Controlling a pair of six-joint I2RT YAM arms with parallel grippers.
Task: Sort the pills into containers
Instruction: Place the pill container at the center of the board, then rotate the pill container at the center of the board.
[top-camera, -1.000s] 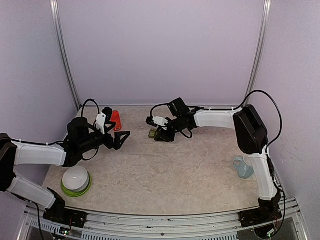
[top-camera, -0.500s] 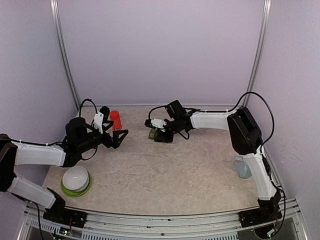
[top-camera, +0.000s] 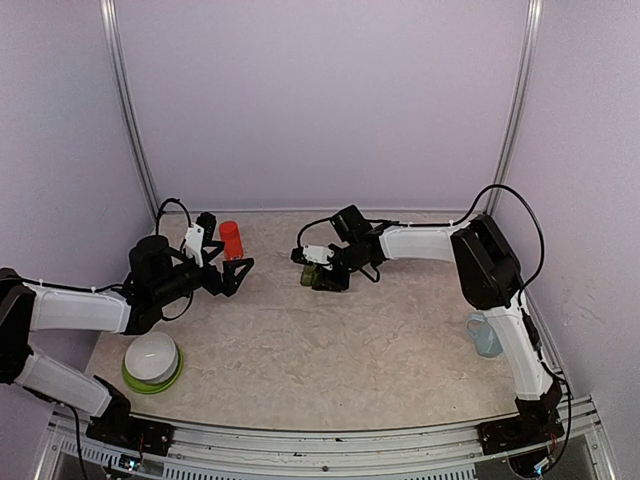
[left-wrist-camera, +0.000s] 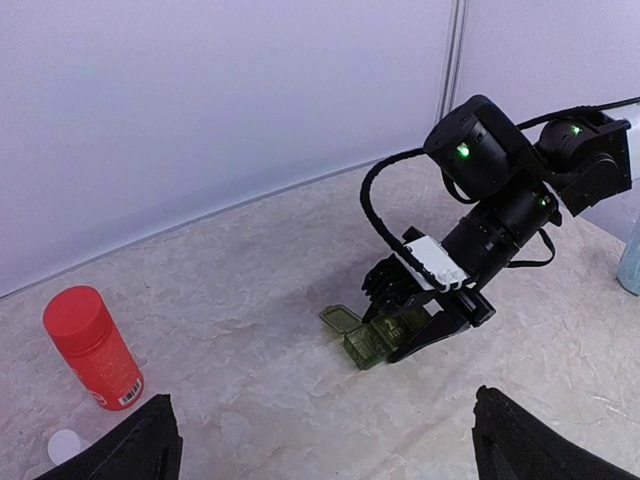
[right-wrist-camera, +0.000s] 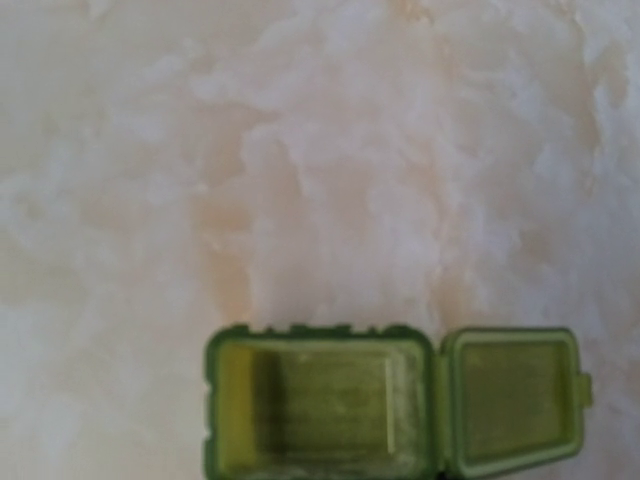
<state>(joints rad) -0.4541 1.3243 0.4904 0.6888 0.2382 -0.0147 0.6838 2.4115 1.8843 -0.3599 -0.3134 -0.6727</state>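
Shifts right gripper, low over the open-lidded containers at the far middle of the table, grip there impossible to tell, and keeps wide-spread left gripper close to the bottle, apparently readying for pills.

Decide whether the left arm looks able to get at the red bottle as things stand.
Probably yes: the left gripper is open and the red bottle stands upright close by, off to one side; the right arm is clear.
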